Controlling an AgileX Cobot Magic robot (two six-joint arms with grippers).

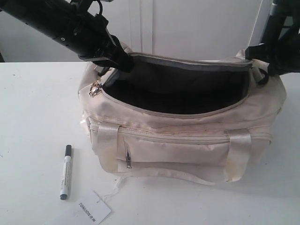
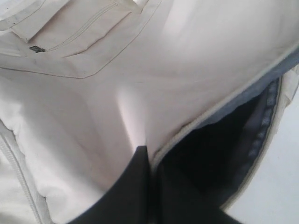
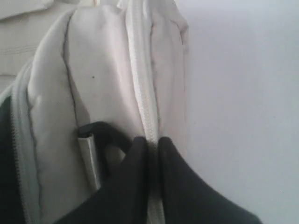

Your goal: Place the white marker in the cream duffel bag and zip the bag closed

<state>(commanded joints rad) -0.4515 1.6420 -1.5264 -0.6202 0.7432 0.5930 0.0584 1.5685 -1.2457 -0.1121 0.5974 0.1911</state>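
1. Left end effector point(image 2: 150, 161) is pinched shut on the cream duffel bag point(image 1: 187, 140), at the rim by the zip pull point(image 1: 96, 88). Right end effector point(image 3: 152, 142) is closed on the seam strip at the opposite end.
2. White marker point(image 1: 65, 171) lies untouched on the surface point(image 1: 37, 103), off the bag's front left corner, near the paper tag point(image 1: 93, 208).
3. Bag mouth gapes wide, so it's ready for loading.
4. Suggest: release left, grab the marker mid-barrel across its length, stay clear of the tag.
5. Right pinch should anchor the bag against sliding.

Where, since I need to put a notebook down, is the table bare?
Bare table left of the cream duffel bag, beyond the white marker; also front right, before the bag. Crowded: marker and paper tag front left.
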